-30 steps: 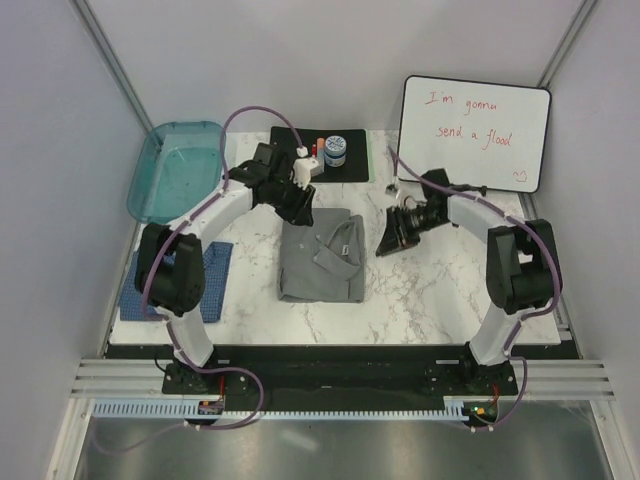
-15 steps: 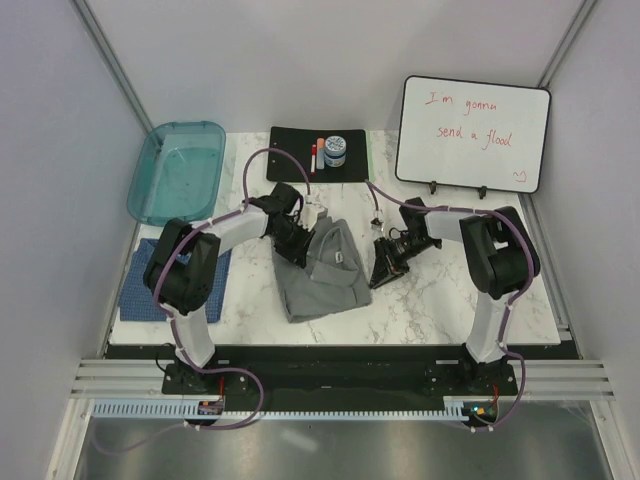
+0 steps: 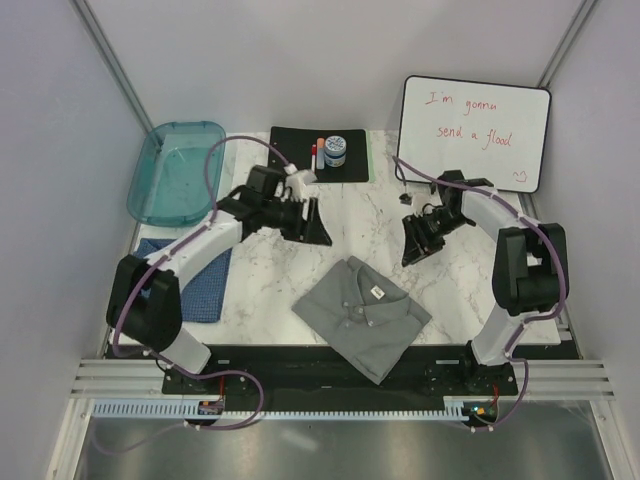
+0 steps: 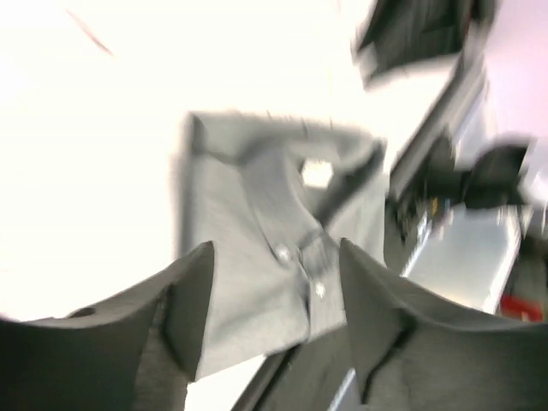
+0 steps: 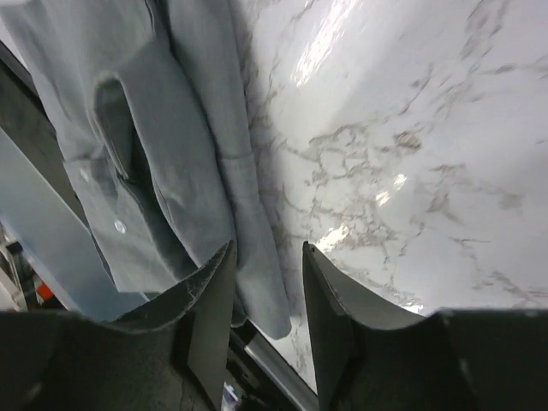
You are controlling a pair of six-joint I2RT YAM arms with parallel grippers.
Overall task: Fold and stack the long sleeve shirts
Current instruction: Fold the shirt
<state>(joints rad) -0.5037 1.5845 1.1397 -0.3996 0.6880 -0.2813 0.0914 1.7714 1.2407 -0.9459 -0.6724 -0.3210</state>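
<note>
The grey shirt [image 3: 362, 318] lies folded at the near edge of the surface [image 3: 265, 285], a little right of the middle. It is turned diamond-wise to the edges, collar and neck label toward the far-right corner and button placket running back toward the near left, and its nearest corner hangs past the edge over the black rail. The blue shirt [image 3: 207, 290] lies folded flat at the left edge, partly hidden under the left arm. Both pincers hover above the middle of the surface, well apart from either shirt. The left pincer [image 3: 318, 222] has its fingers spread wide around nothing; the right pincer [image 3: 412, 245] stands parted more narrowly, also holding nothing. The teal tray [image 3: 150, 190] sits beyond the far-left corner, bare floor showing. A black mat [image 3: 290, 165] at the far edge carries a small round tub [image 3: 335, 150].
</note>
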